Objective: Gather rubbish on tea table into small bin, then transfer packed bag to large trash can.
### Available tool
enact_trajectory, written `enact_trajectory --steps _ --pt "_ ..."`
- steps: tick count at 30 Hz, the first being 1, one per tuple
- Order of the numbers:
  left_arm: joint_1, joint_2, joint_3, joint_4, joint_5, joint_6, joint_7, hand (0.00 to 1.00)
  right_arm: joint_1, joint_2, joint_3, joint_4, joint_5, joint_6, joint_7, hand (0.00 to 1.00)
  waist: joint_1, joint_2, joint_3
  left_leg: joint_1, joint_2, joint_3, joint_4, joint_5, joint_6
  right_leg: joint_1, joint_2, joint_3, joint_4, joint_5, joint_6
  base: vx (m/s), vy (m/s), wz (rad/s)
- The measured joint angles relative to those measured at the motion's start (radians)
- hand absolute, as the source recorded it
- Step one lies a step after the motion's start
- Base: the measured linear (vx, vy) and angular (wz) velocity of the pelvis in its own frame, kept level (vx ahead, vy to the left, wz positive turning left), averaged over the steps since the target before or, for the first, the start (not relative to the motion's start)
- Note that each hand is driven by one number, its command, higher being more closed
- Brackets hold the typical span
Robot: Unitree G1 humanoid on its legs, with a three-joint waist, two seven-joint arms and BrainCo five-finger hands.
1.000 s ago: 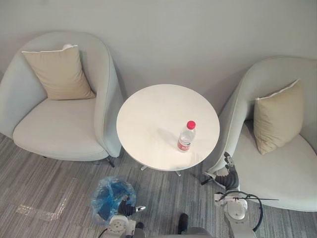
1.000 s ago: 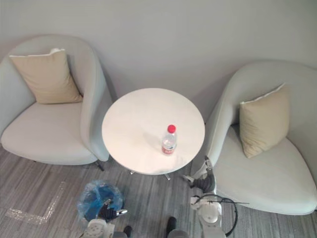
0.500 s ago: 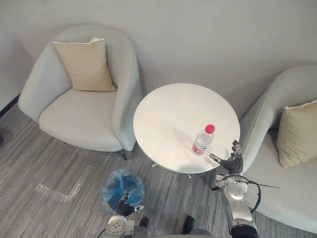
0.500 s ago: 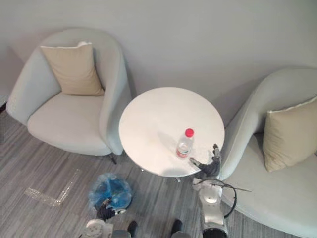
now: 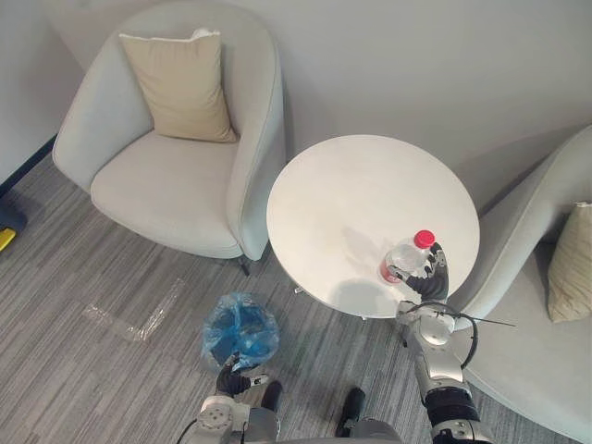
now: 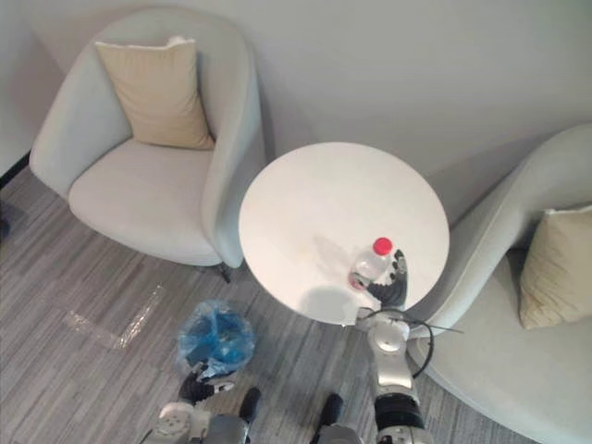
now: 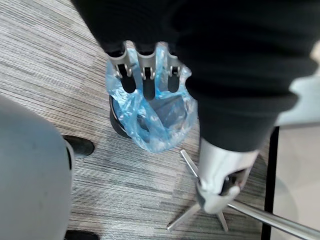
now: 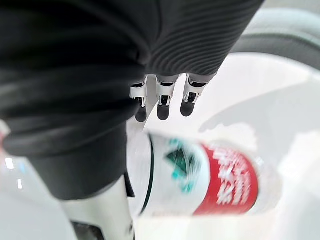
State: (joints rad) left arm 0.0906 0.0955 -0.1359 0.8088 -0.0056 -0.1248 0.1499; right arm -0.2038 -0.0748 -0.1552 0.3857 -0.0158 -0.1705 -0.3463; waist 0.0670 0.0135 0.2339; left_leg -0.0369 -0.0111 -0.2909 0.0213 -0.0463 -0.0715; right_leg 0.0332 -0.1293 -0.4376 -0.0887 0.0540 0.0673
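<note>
You see a smooth, matt white top on the desk (image 5: pixel 351 194). On the desk, the bottle (image 5: pixel 404 259) is clear glossy plastic with a red plastic cap. Near the desk's foot, the bin bag (image 5: pixel 240 328) is thin, crinkled blue plastic on the floor (image 5: pixel 83 370), which is streaked grey carpet. The armchair (image 5: pixel 176 185) beside the desk and its cushion (image 5: pixel 180 88) are matt cloth.

The tea table (image 5: pixel 351 199) stands between two armchairs, the left armchair (image 5: pixel 166 185) and the right armchair (image 5: pixel 532 324), each with a cushion (image 5: pixel 180 88) against its back. A bottle (image 5: pixel 404 259) stands on the table near its front right edge, with the right hand (image 5: pixel 428 277) just beside it, seemingly touching. On the floor before the table's left side sits the small bin (image 5: pixel 240 328), and the left hand (image 5: pixel 231 377) is at its near rim.
</note>
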Motion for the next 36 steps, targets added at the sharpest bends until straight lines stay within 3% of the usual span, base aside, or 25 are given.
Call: enact_trajectory --steps 4,5,10,23,31,33,36 --pt "0.0 -0.005 0.002 -0.019 -0.012 -0.008 0.0 0.0 -0.051 -0.012 -0.009 0.0 0.029 0.0 -0.021 0.0 0.008 0.0 0.015 -0.03 -0.009 -0.006 0.009 0.003 0.005 -0.019 -0.008 -0.012 0.0 0.002 0.003 -0.01 0.026 0.1" --pt "0.0 -0.007 0.002 -0.031 -0.018 -0.018 0.001 0.0 -0.072 -0.013 -0.02 0.0 0.039 -0.001 -0.025 1.0 0.012 0.001 0.026 -0.049 -0.015 -0.008 0.023 0.003 0.005 -0.029 -0.012 -0.018 0.001 0.004 0.006 -0.02 0.029 0.13" --pt "-0.003 -0.021 0.002 -0.062 -0.028 -0.029 0.002 0.0 -0.126 -0.052 -0.028 0.001 0.067 0.0 -0.038 1.0 0.043 0.013 0.05 -0.087 -0.02 -0.019 0.056 0.003 0.005 -0.069 -0.033 -0.029 0.063 -0.018 0.007 -0.02 0.031 0.11" --pt "-0.022 -0.03 0.002 -0.055 -0.037 -0.036 0.003 0.0 -0.095 -0.04 0.013 -0.017 0.101 0.001 -0.032 1.0 0.048 0.007 0.052 -0.1 -0.017 -0.013 0.057 0.004 0.004 -0.103 -0.04 -0.022 0.11 -0.034 0.006 -0.01 0.007 0.0" --pt "-0.022 -0.028 0.002 -0.04 -0.035 -0.033 0.002 0.0 0.065 -0.016 0.058 -0.191 0.053 -0.012 0.014 1.0 0.024 -0.017 0.041 -0.057 -0.022 0.018 0.05 0.003 0.004 -0.048 -0.034 0.018 0.038 0.006 0.016 0.0 0.015 -0.11" --pt "-0.023 -0.021 0.001 -0.032 -0.033 -0.033 0.001 0.0 0.108 -0.003 0.088 -0.253 0.049 -0.019 0.033 1.0 0.015 -0.034 0.031 -0.056 -0.019 0.033 0.049 0.003 0.005 -0.044 -0.027 0.032 0.015 0.023 0.013 -0.04 0.006 -0.19" --pt "-0.023 -0.021 -0.001 -0.016 -0.021 -0.033 0.001 0.0 0.172 -0.001 0.129 -0.331 0.014 -0.03 0.064 1.0 -0.007 -0.038 0.028 -0.039 -0.019 0.044 0.049 0.003 0.005 -0.03 -0.025 0.047 0.008 0.03 0.014 -0.05 0.015 -0.14"
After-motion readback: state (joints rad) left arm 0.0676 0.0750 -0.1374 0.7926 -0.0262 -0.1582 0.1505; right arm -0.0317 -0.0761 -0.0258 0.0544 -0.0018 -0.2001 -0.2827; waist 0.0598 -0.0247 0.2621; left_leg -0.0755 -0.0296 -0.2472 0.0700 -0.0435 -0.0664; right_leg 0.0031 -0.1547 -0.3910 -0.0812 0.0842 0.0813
